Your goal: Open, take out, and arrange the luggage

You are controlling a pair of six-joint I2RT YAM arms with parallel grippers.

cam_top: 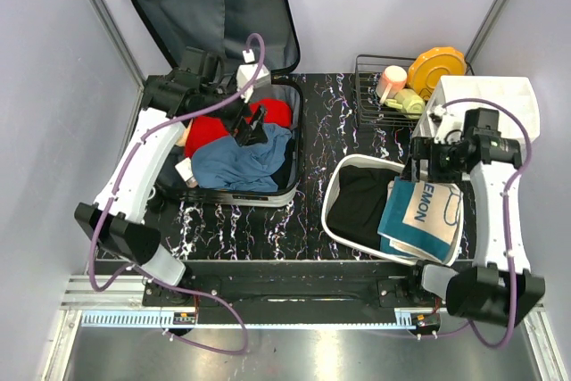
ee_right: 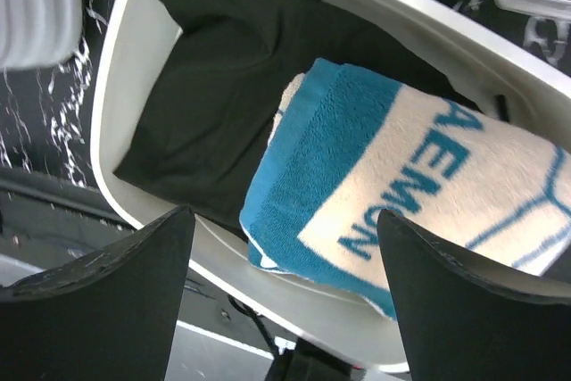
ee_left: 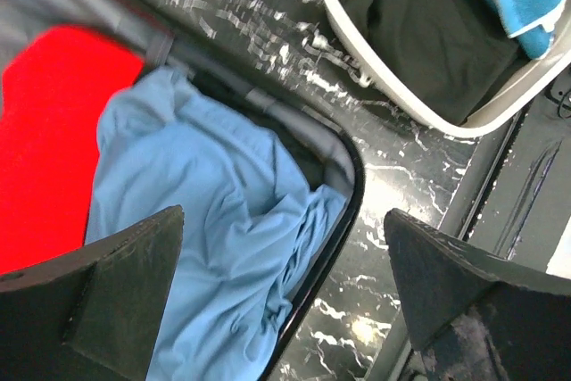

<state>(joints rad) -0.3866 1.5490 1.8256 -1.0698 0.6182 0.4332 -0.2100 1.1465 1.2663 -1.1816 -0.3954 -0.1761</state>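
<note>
One towel (cam_top: 426, 211) lies inside basin (cam_top: 330, 202); luggage (cam_top: 214, 6) lid raised.

Bare tabletop (cam_top: 314, 136) between the luggage (cam_top: 223, 15) and the basin (cam_top: 332, 201) is open; wire rack (cam_top: 375, 113) crowds back right.

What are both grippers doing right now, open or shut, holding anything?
Left gripper: open, empty, above the blue shirt in the suitcase.
Right gripper: open, empty, above the towel in the basin.
</note>
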